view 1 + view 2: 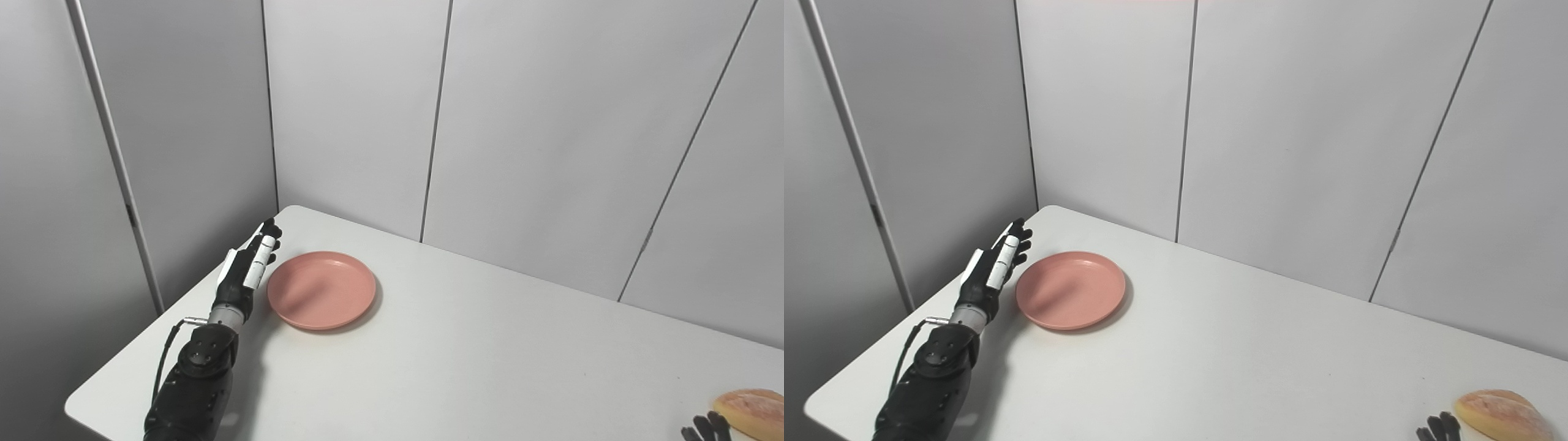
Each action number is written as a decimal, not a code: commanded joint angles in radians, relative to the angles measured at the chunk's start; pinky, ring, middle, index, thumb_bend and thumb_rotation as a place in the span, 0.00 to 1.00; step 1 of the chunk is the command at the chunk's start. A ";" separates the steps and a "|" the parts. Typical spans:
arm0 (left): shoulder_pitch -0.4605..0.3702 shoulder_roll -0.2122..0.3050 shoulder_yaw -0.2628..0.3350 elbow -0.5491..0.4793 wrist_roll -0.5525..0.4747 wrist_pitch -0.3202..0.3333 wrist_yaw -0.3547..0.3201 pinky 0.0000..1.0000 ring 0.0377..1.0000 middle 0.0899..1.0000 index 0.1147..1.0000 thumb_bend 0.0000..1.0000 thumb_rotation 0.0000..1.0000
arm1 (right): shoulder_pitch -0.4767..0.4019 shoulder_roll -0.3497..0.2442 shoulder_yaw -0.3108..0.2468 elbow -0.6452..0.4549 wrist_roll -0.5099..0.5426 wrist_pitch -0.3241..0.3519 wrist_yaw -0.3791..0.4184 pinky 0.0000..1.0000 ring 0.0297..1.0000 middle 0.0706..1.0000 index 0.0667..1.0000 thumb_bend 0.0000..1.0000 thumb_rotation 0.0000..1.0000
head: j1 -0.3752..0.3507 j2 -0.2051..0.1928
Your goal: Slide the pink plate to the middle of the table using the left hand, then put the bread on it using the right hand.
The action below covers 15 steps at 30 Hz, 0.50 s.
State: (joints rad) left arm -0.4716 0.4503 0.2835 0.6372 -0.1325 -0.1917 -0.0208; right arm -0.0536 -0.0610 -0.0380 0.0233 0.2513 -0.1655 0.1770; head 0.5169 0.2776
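The left arm comes up from the bottom left corner and reaches far forward. It is black, with a thin cable looping beside the wrist. The left hand (248, 269) is stretched out flat, black with white parts on its back. Its fingers (264, 244) lie straight and close together, pointing away from the robot. It holds nothing. The right hand (1440, 426) only peeks in at the bottom right edge. Just a few dark fingertips (704, 424) show, pointing up. Too little of it shows to tell how it is held.
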 commanded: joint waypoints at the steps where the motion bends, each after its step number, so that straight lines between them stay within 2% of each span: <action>1: -0.061 0.021 0.002 0.006 -0.009 -0.064 -0.007 0.96 0.95 0.94 0.95 0.69 1.00 | 0.006 -0.010 -0.008 -0.010 0.013 -0.031 0.014 1.00 1.00 1.00 1.00 0.74 0.85 | -0.001 -0.001; 9: -0.087 0.009 -0.017 0.094 0.005 -0.129 -0.005 0.95 0.94 0.94 0.94 0.73 1.00 | 0.013 -0.009 -0.007 -0.026 0.012 -0.020 0.008 1.00 1.00 1.00 1.00 0.74 0.85 | 0.001 0.007; 15: -0.086 -0.001 -0.035 0.100 0.003 -0.092 -0.003 0.98 0.95 0.94 0.94 0.72 1.00 | 0.018 -0.007 -0.006 -0.040 0.006 -0.012 0.001 1.00 1.00 0.99 1.00 0.73 0.85 | 0.000 0.011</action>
State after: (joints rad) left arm -0.5086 0.4357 0.2504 0.7572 -0.1317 -0.2741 -0.0214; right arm -0.0389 -0.0652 -0.0393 0.0087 0.2563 -0.1648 0.1754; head 0.5185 0.2899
